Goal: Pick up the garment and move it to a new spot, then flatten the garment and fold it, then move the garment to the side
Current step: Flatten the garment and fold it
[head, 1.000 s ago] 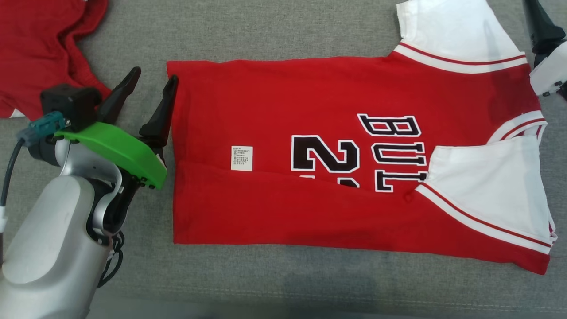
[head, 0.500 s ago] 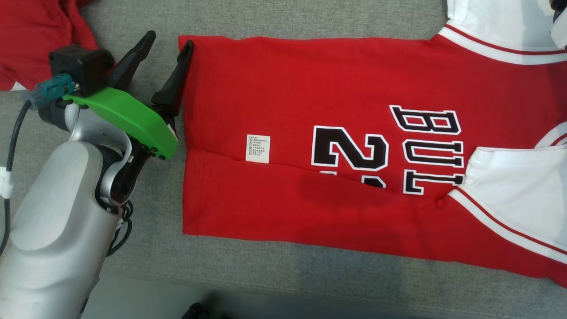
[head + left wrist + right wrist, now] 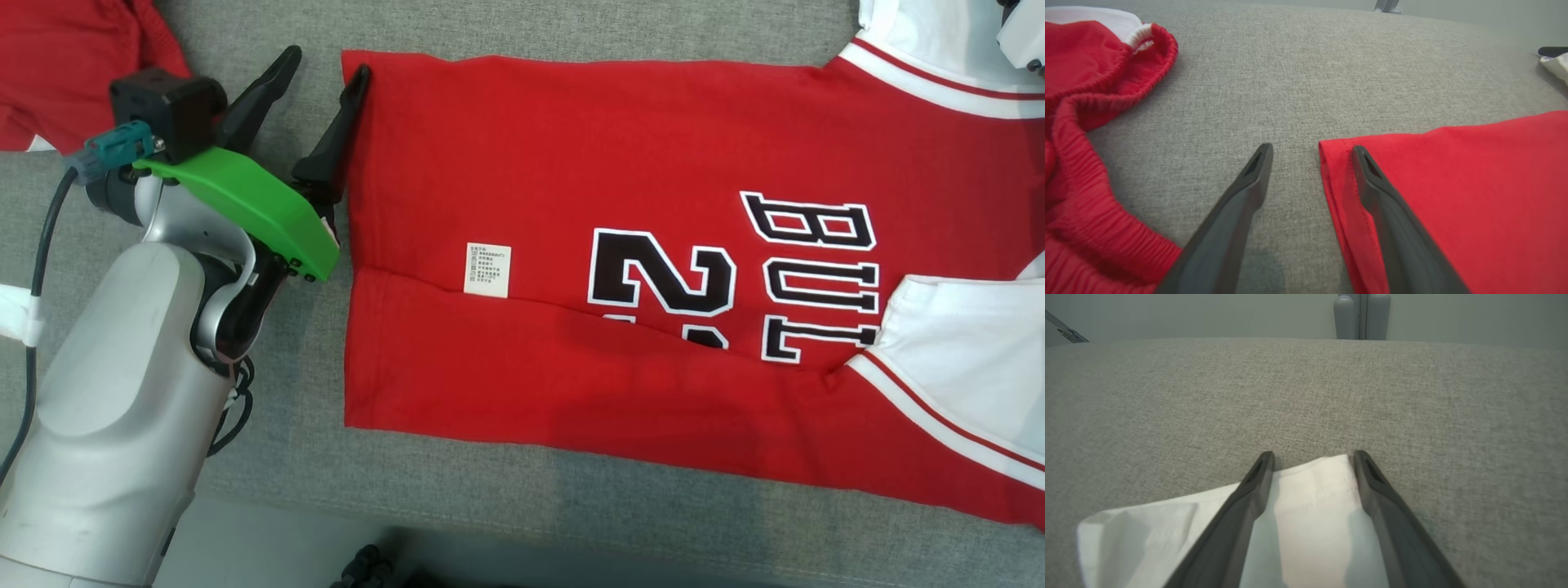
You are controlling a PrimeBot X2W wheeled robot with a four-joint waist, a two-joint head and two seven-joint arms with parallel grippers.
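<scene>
Left of the jersey [image 3: 571, 147], crumpled red shorts [image 3: 57, 73] lie apart.

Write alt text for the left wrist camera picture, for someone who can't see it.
The left pincer, open, straddles the hemmed corner of a flat red shirt on a grey fabric surface, one finger over the cloth, the other over bare surface. A crumpled red garment with an elastic band lies at left.

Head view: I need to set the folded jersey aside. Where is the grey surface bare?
Bare: a wide strip of grey surface below the jersey, and a thin band above it. Crowded: the gap between the jersey and the crumpled red garment, taken by the left gripper and its arm.
</scene>
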